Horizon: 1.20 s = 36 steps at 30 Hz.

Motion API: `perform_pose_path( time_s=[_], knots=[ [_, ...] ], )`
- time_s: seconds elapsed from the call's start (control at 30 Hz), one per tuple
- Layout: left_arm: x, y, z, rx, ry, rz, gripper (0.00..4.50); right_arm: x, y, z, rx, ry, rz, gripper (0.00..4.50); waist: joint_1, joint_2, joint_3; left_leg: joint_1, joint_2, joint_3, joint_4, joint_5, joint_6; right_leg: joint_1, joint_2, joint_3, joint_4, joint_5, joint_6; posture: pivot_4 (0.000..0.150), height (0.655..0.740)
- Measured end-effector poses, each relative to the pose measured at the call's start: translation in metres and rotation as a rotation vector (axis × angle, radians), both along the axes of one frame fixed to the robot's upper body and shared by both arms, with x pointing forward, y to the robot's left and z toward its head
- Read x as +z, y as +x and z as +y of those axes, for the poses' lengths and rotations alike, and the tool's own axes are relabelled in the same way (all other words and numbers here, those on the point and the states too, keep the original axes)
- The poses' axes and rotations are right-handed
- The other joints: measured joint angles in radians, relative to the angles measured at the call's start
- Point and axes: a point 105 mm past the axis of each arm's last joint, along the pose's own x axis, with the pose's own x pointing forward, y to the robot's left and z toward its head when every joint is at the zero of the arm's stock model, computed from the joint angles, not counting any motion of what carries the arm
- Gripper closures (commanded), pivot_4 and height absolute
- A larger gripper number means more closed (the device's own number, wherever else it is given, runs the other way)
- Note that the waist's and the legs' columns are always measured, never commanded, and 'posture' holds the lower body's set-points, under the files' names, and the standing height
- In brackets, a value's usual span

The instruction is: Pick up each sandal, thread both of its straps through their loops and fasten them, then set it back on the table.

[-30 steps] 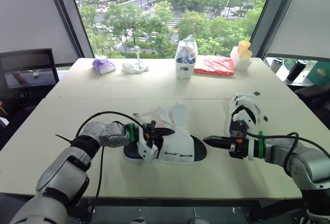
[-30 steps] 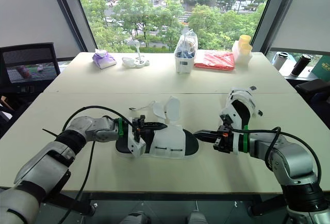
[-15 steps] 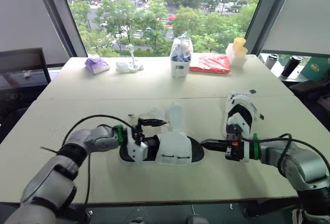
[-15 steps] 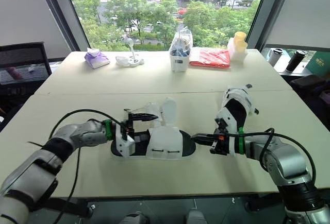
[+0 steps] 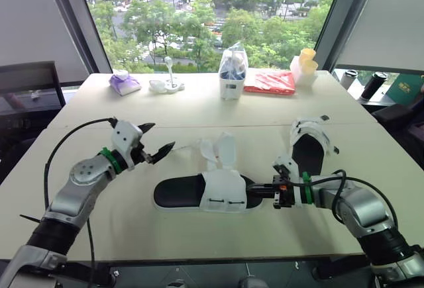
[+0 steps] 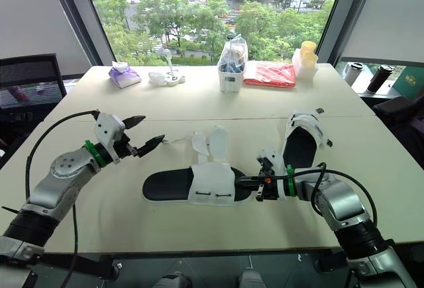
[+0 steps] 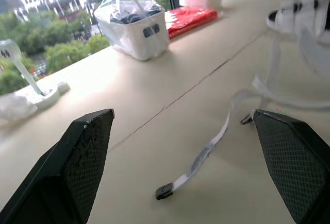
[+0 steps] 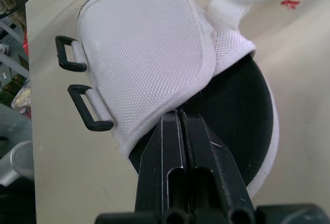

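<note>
The near sandal (image 5: pixel 199 194), black-soled with a white upper, lies flat at mid-table, its two white strap flaps (image 5: pixel 222 150) standing up unfastened. A thin white strap (image 7: pixel 206 152) with a black tip trails from it across the table. My left gripper (image 5: pixel 161 136) hovers open to the left of the sandal, holding nothing; that thin strap lies ahead of it, between its fingers (image 7: pixel 77 157). My right gripper (image 5: pixel 257 187) is shut, its tips (image 8: pixel 180 113) against the sandal's toe end at the edge of the white upper. The second sandal (image 5: pixel 310 144) lies at the right.
Along the far edge stand a white bag-lined container (image 5: pixel 232 76), a red packet (image 5: pixel 271 83), yellow cups (image 5: pixel 306 63), a purple object (image 5: pixel 124 83) and a white object (image 5: pixel 167 84). A chair (image 5: pixel 26 96) is beyond the left edge, and dark cups (image 5: pixel 371 84) are at the far right.
My left gripper opened, left its place above the sandal, and drew back up and to the left. The right gripper, still shut, moved in against the sandal's toe.
</note>
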Motion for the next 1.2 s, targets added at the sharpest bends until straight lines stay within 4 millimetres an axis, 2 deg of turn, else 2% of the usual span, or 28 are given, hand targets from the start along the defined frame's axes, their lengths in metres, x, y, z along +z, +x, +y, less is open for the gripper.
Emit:
perform_pose_path(
  time_s=[0.07,0.2,0.33,0.5,0.6,0.63,0.7,0.83,0.97,1.2],
  knots=[
    [-0.003,-0.003,-0.008,-0.013,-0.097,0.095,0.04,-0.004,0.000,0.000,0.007,-0.011,0.008,4.50,0.000,0.000,0.000,0.000,0.000,0.000,0.000,0.000,0.000,0.000,0.000,0.000,0.000,0.000,0.000,0.150,0.7400],
    [-0.005,-0.007,-0.010,-0.043,-0.149,0.208,0.04,-0.006,0.000,-0.001,0.013,-0.011,0.005,4.50,-0.002,0.000,0.000,0.002,0.000,0.000,0.000,0.000,0.000,0.001,0.002,0.000,0.001,-0.001,-0.002,0.150,0.7400],
    [-0.022,-0.012,-0.020,-0.121,-0.210,0.370,0.04,-0.010,0.003,-0.002,0.013,-0.008,-0.010,4.50,-0.002,-0.001,0.000,0.003,0.000,0.000,0.001,0.000,0.000,0.003,0.002,0.000,0.000,-0.001,-0.002,0.150,0.7400],
    [-0.040,-0.003,-0.033,-0.192,-0.289,0.511,0.04,-0.012,0.005,0.002,0.022,0.000,-0.025,4.50,-0.003,-0.002,-0.001,0.003,0.001,-0.001,0.001,0.000,0.000,0.002,0.003,0.000,0.000,0.000,-0.005,0.150,0.7400],
    [-0.041,0.005,-0.043,-0.219,-0.293,0.526,0.89,-0.012,0.005,0.003,0.026,0.000,-0.028,4.50,-0.003,-0.002,-0.001,0.003,0.001,-0.001,0.001,0.000,0.000,0.002,0.004,0.000,0.000,0.000,-0.006,0.150,0.7400],
    [-0.041,0.008,-0.047,-0.224,-0.295,0.530,1.36,-0.012,0.005,0.003,0.027,0.000,-0.030,4.50,-0.003,-0.002,-0.001,0.003,0.001,-0.001,0.001,0.000,0.000,0.002,0.004,0.000,0.000,0.000,-0.006,0.150,0.7400],
    [-0.043,0.009,-0.053,-0.244,-0.292,0.543,1.46,-0.013,0.005,0.006,0.031,0.007,-0.031,4.50,-0.009,-0.002,-0.001,0.003,0.002,-0.001,0.001,0.000,0.000,0.002,0.004,0.001,0.000,0.000,-0.006,0.150,0.7400],
    [-0.046,0.039,-0.068,-0.170,-0.427,0.627,1.46,-0.013,0.005,0.006,0.018,0.007,-0.036,4.50,0.000,-0.002,-0.001,0.003,0.001,-0.002,0.002,0.000,0.000,0.002,0.005,0.001,0.000,0.001,-0.006,0.150,0.7400],
    [-0.044,0.063,-0.065,-0.070,-0.539,0.674,1.46,-0.014,0.004,0.007,0.011,0.017,-0.039,4.50,-0.003,-0.002,-0.001,0.003,0.001,-0.002,0.001,0.000,0.000,0.002,0.005,0.001,0.000,0.002,-0.004,0.150,0.7400],
    [-0.047,0.088,-0.058,0.058,-0.719,0.749,1.46,-0.014,0.003,0.006,0.002,0.019,-0.048,4.50,-0.002,-0.003,-0.001,0.003,0.001,-0.002,0.001,0.000,0.000,0.002,0.005,0.001,-0.001,0.003,-0.002,0.150,0.7400]
  ],
)
